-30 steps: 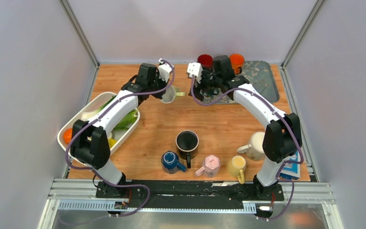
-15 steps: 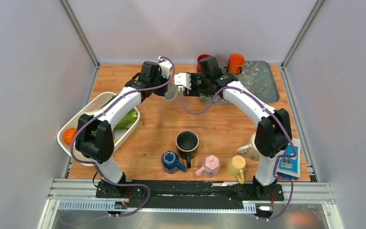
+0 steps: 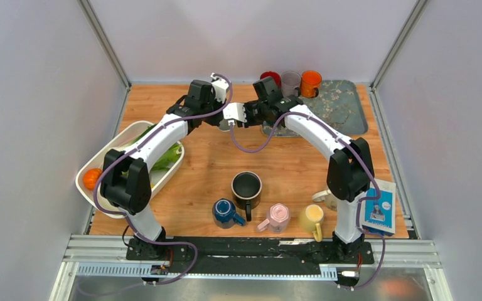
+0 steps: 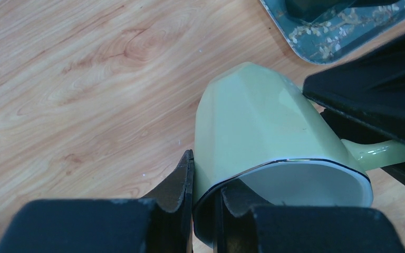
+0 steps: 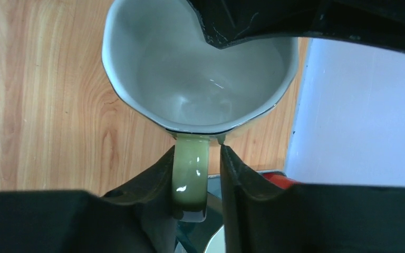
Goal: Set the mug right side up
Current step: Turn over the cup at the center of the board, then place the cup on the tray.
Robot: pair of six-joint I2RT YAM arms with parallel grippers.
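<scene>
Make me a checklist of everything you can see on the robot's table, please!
Surface: wooden table, grain showing.
Job's things: pale green mug, tipped sideways, not upright yet.
Clutter: black mug, blue mug, pink mug and yellow mug near the front; tray at the back with cups at its far edge; tub of vegetables; blue box.
Grippers: left gripper pinches the mug's rim; right gripper straddles its handle, clamping unclear.
Cables: purple cables run along both arms.
Surroundings: grey walls.
</scene>
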